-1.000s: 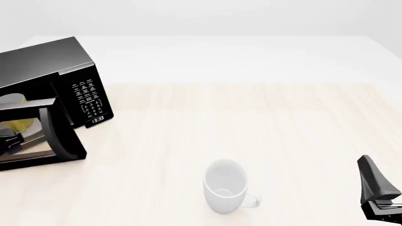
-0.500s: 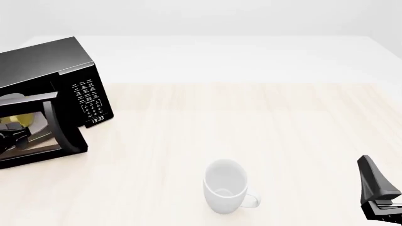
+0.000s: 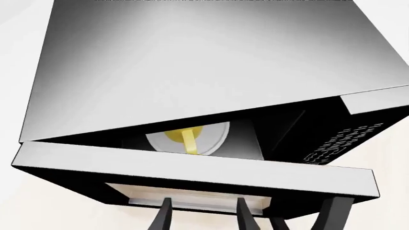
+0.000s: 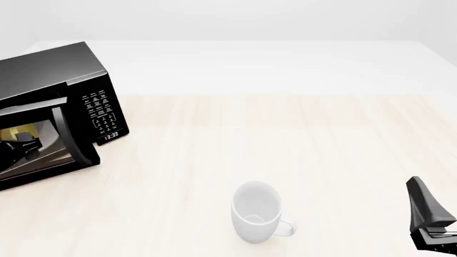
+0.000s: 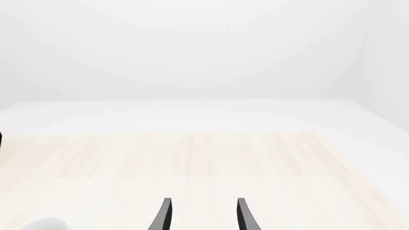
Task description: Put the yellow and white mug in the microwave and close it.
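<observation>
The black microwave (image 4: 64, 101) stands at the table's far left with its door (image 4: 50, 147) ajar by a narrow gap. In the left wrist view, the yellow and white mug (image 3: 185, 136) sits inside on the white round plate (image 3: 216, 136), handle toward the opening. Through the door in the front view only a yellow patch (image 4: 19, 131) of the mug shows. My left gripper (image 3: 203, 205) is open against the door's outer face, holding nothing; in the front view the left gripper (image 4: 18, 144) is a dark shape at the door. My right gripper (image 5: 202, 206) is open and empty over the near right table, and the right gripper (image 4: 431, 217) sits low at the right edge.
A larger all-white mug (image 4: 257, 211) stands upright at the table's near middle, handle to the right; its rim (image 5: 45, 224) peeks into the right wrist view. The keypad and display (image 4: 102, 115) face the table's centre. Pale wood tabletop (image 4: 286, 139) stretches to the right.
The microwave door has swung further toward shut, from partly open to a narrower gap. My left gripper moved with it toward the microwave. The right arm and white mug stayed still.
</observation>
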You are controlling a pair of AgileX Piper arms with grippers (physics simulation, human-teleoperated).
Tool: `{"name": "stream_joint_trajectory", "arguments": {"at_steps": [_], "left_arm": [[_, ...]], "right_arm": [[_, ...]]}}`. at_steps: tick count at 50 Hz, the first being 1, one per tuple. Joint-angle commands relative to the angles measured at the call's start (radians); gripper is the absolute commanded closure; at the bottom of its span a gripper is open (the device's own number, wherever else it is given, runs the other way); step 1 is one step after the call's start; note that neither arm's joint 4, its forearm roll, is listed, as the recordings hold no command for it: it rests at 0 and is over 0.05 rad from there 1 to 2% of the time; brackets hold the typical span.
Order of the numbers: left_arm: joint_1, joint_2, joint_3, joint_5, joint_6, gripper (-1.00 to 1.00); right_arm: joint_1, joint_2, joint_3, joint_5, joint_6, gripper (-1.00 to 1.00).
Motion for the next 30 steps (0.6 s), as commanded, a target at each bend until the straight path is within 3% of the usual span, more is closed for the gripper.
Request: {"name": "stream_joint_trajectory", "arguments": {"at_steps": [1, 30], "left_arm": [[-0.010, 0.022, -0.018, -0.002, -0.008, -1.00], [-0.031, 0.047, -0.070, 0.008, -0.051, -1.00]], "right_arm": [[0.000, 0.000, 0.000, 0.000, 0.000, -1.00], [0.000, 0.000, 0.000, 0.000, 0.000, -1.00]]}}
